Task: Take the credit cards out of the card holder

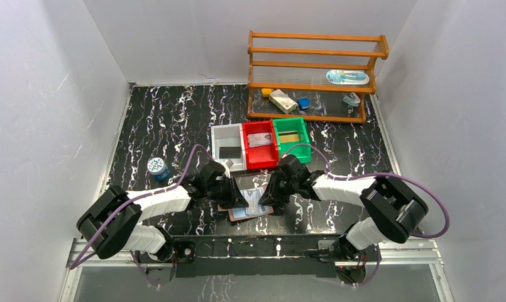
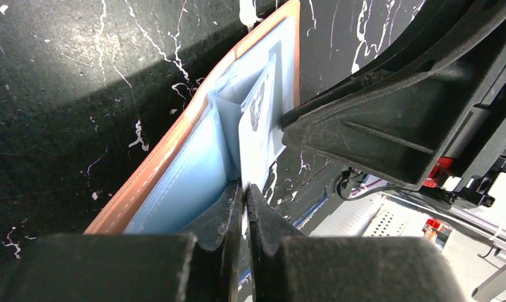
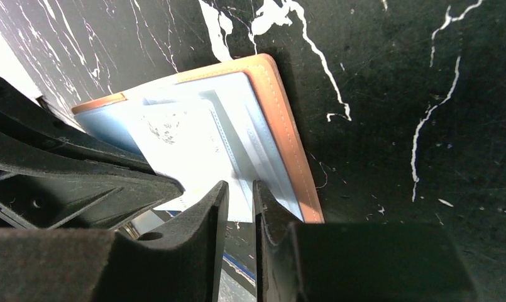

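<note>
Two arms crowded the lower centre of the overhead frame, where the left gripper [image 1: 241, 200], clamped on a credit card [image 2: 258, 141], and the right gripper [image 1: 267, 199] stood nose to nose over the open card holder [image 1: 253, 211], with almost no gap between them. Just above them a row of white bin [image 1: 228, 135], red bin [image 1: 260, 157] and green bin [image 1: 300, 146] walled off the middle, with a wooden rack [image 1: 313, 63] behind at upper right and a blue-lidded jar [image 1: 157, 167] at centre left. The bare marble table [image 1: 168, 119] lay open at upper left and along the right side below the rack.
</note>
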`<state>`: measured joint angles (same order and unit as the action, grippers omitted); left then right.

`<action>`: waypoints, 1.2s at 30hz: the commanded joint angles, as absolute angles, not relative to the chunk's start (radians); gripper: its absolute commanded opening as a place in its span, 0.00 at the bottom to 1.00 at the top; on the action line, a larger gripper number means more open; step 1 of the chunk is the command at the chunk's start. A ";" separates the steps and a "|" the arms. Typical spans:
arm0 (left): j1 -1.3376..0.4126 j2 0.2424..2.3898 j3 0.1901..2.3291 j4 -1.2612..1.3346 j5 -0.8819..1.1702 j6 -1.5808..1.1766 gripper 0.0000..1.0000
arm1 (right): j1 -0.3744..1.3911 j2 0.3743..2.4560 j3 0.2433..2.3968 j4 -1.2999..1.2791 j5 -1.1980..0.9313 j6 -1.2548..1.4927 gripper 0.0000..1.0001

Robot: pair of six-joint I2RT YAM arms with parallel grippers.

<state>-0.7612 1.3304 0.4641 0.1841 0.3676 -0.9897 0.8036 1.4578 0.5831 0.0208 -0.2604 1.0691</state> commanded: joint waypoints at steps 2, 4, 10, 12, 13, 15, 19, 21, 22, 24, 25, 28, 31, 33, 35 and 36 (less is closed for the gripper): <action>-0.761 1.321 0.468 0.142 0.394 -0.949 0.05 | 0.807 1.450 0.626 -0.046 -0.224 1.028 0.31; -0.761 1.326 0.470 0.144 0.393 -0.948 0.05 | 0.807 1.438 0.655 -0.055 -0.240 1.014 0.31; -0.761 1.335 0.469 0.146 0.387 -0.950 0.08 | 0.819 1.450 0.688 0.042 -0.327 1.021 0.32; -0.761 1.337 0.466 0.152 0.385 -0.954 0.08 | 0.827 1.476 0.699 0.044 -0.333 1.017 0.32; -0.761 1.339 0.468 0.152 0.385 -0.954 0.08 | 0.831 1.492 0.700 0.053 -0.338 1.018 0.33; -0.761 1.341 0.472 0.151 0.386 -0.956 0.09 | 0.839 1.519 0.701 0.055 -0.343 1.013 0.34; -0.761 1.329 0.470 0.139 0.380 -0.953 0.13 | 0.840 1.556 0.698 -0.031 -0.269 1.008 0.33; -0.761 1.325 0.468 0.133 0.381 -0.951 0.16 | 0.841 1.569 0.690 -0.059 -0.246 1.013 0.32; -0.759 1.323 0.469 0.131 0.386 -0.950 0.16 | 0.841 1.570 0.684 -0.064 -0.238 1.018 0.32; -0.758 1.319 0.468 0.139 0.396 -0.949 0.17 | 0.841 1.569 0.666 -0.055 -0.233 1.031 0.31; -0.759 1.318 0.467 0.147 0.400 -0.950 0.17 | 0.841 1.570 0.661 -0.051 -0.233 1.036 0.31; -0.759 1.322 0.466 0.168 0.409 -0.956 0.11 | 0.840 1.578 0.652 -0.034 -0.242 1.041 0.31; -0.759 1.318 0.461 0.171 0.402 -0.966 0.00 | 0.840 1.593 0.658 -0.043 -0.240 1.040 0.31; -0.759 1.304 0.457 0.146 0.381 -0.966 0.00 | 0.840 1.601 0.659 -0.050 -0.235 1.041 0.30; -0.758 1.284 0.454 0.118 0.360 -0.962 0.00 | 0.841 1.605 0.658 -0.060 -0.227 1.042 0.29; -0.758 1.277 0.454 0.103 0.352 -0.956 0.00 | 0.841 1.604 0.661 -0.064 -0.223 1.046 0.28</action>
